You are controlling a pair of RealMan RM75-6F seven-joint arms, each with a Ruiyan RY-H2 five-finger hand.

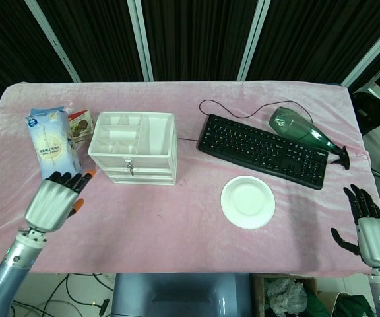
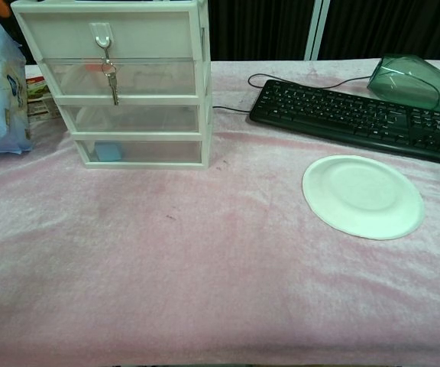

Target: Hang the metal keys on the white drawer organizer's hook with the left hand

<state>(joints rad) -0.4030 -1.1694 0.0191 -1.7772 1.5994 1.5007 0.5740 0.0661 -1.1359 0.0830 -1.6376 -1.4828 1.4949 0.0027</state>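
One step remaining: parking left hand (image 1: 53, 202), fingers spread and empty; metal keys (image 2: 111, 79) hanging from organizer hook (image 2: 102, 34).

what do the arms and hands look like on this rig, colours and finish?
Left hand: silver-grey metallic back, black fingers with orange tips, on a grey jointed arm with a small green ring mark at the wrist. Right hand: same silver back and black fingers, green mark near its wrist; its tip colour isn't clear.
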